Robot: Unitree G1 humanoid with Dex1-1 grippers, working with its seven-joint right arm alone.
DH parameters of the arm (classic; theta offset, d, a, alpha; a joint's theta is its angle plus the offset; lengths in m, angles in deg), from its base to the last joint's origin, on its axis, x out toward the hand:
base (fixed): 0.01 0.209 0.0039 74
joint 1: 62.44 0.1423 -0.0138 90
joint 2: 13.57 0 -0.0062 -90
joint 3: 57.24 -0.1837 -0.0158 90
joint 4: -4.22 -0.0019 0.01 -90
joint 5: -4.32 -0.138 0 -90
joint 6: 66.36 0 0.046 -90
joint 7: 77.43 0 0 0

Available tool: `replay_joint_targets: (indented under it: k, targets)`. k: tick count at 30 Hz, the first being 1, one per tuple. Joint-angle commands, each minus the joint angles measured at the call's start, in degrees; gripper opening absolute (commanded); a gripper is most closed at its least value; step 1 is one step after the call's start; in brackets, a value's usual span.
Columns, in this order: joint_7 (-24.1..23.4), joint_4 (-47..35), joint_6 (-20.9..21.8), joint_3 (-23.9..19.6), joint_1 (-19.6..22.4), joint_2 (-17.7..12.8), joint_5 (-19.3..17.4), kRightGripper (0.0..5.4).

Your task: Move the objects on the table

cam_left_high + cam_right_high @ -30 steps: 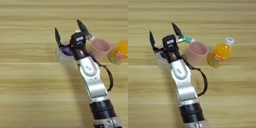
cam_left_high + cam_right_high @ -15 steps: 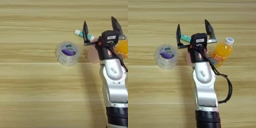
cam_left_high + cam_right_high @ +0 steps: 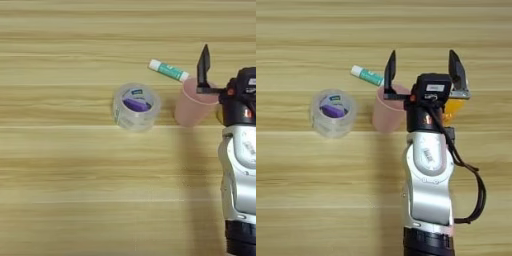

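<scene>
My right gripper (image 3: 423, 70) is open, its two black fingers spread wide and pointing to the far side of the table (image 3: 316, 190). The left finger (image 3: 203, 67) stands over the far rim of the pink plastic cup (image 3: 387, 112), which is upright. The small orange bottle (image 3: 454, 107) is mostly hidden behind the gripper's body; only an orange patch shows under the right finger. Left of the cup lies the wide roll of clear tape (image 3: 332, 112) with its purple inner label, well apart from the gripper. Nothing is between the fingers.
A small green and white tube (image 3: 367, 76) lies aslant just beyond the cup, between cup and tape. My silver forearm (image 3: 428, 185) comes up from the bottom edge and covers the table near the right of centre.
The arm has swung right, from above the tape roll, past the cup, to over the bottle. The fingers stayed open. Tape, cup and tube have not moved.
</scene>
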Motion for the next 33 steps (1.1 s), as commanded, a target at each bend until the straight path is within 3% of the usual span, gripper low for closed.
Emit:
replay_joint_targets:
  k: [1,10,33]
  targets:
    - [-1.18,-1.02,0.30,-2.24,1.83,-1.60,-0.98,5.37]
    - [-2.24,1.58,0.06,-6.46,1.22,-3.49,-1.69,5.37]
    - [-3.37,9.47,-2.13,-9.69,1.65,-4.96,-3.37,5.37]
